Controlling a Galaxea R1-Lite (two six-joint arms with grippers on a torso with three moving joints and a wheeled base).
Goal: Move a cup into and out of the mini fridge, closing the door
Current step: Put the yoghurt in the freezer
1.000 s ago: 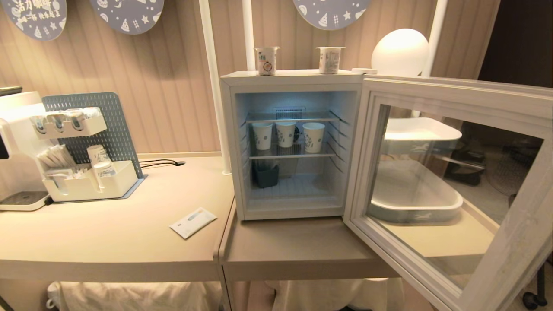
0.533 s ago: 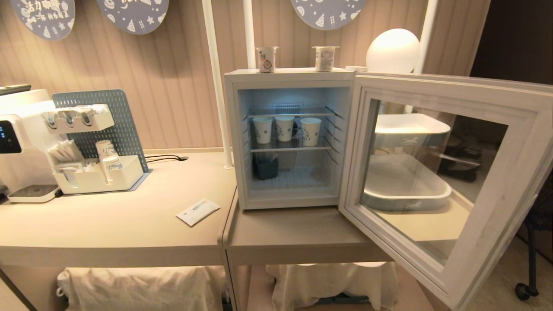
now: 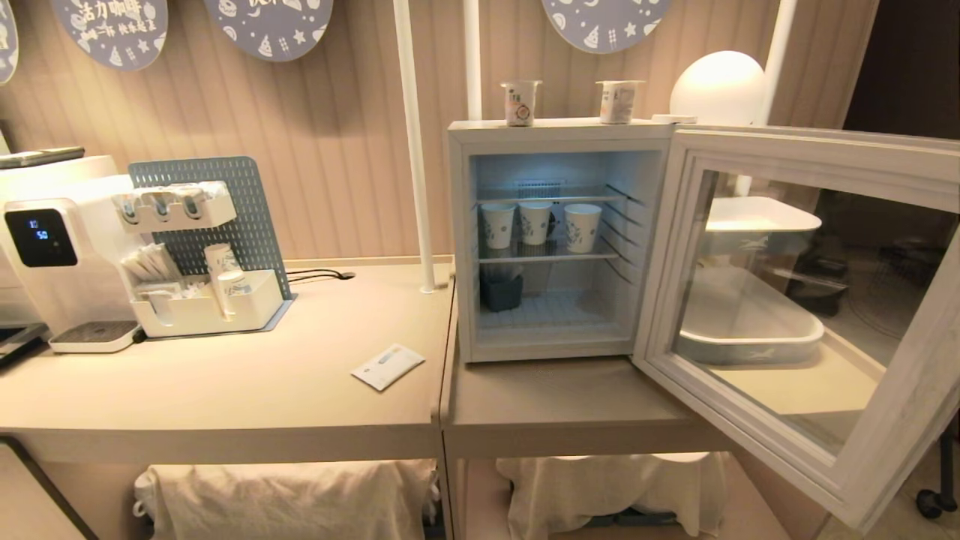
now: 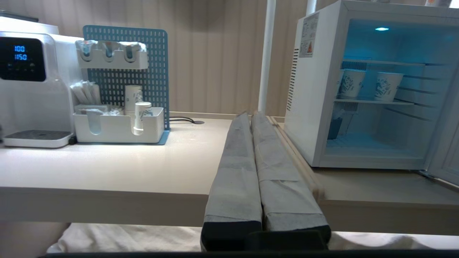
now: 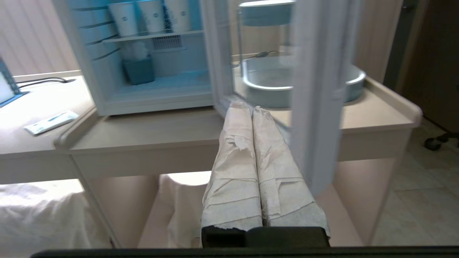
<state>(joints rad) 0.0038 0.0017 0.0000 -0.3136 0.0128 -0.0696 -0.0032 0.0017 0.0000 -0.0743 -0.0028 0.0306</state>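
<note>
Currently the mini fridge [image 3: 559, 240] stands centre-right of the head frame on the desk [image 3: 570, 405], the door [image 3: 810, 315] swung wide at right. Three printed cups [image 3: 540, 223] sit on its lower wire shelf. Readable writing: water dispenser [image 4: 22, 57] display "100 / 150". Left pincer [image 4: 251, 116] clenched, empty; right pincer [image 5: 251, 107] clenched, empty, beside the door's edge.

The left gripper [image 4: 252, 116] and the right gripper [image 5: 247, 107] both point forward, fingers pressed together, holding nothing.
</note>
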